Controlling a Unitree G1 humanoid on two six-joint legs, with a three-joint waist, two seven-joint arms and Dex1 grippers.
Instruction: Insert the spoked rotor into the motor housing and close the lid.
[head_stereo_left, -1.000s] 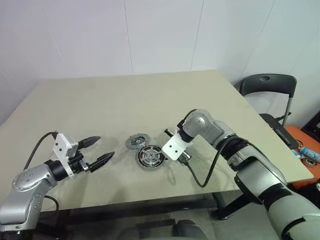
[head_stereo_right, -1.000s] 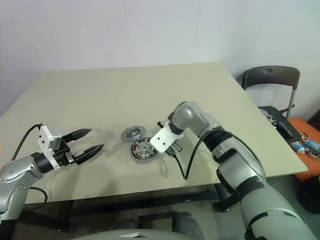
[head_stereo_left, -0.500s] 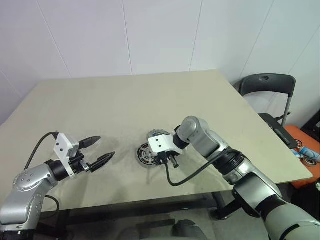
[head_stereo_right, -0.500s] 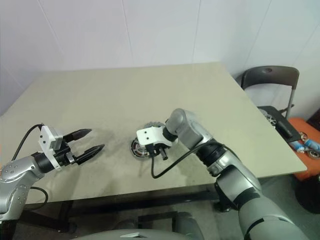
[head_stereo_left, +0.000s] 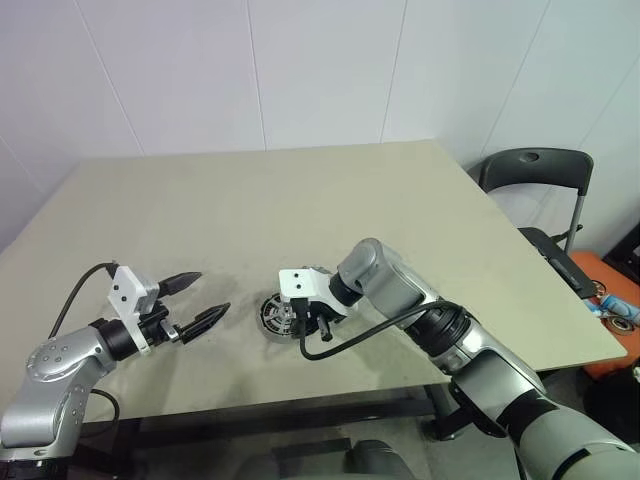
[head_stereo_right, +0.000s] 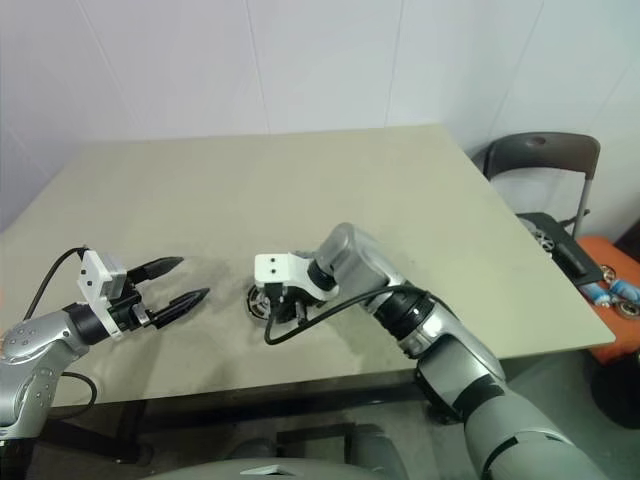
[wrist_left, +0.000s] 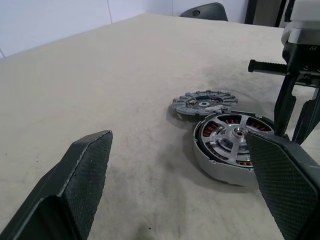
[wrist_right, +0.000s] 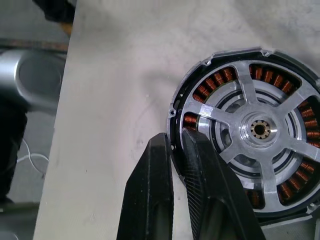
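A: Left eye view: left gripper (head_stereo_left: 196, 302) wide open, empty, well left of the housing (wrist_left: 235, 148).
B: Rotor (wrist_right: 260, 131) sits in the housing; right gripper (wrist_right: 176, 165) pinches its rim, nearly shut.
A: Lid (wrist_left: 204, 104) flat, touching behind it. Right arm nearer.

bare lab or office: beige table (head_stereo_left: 300, 190), white walls, folding chair (head_stereo_left: 535, 175)

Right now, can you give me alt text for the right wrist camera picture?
Two black fingers of the right gripper, nearly shut, pinch the dark rim of the motor housing on the beige table. Inside the housing, the silver spoked rotor lies over copper windings.
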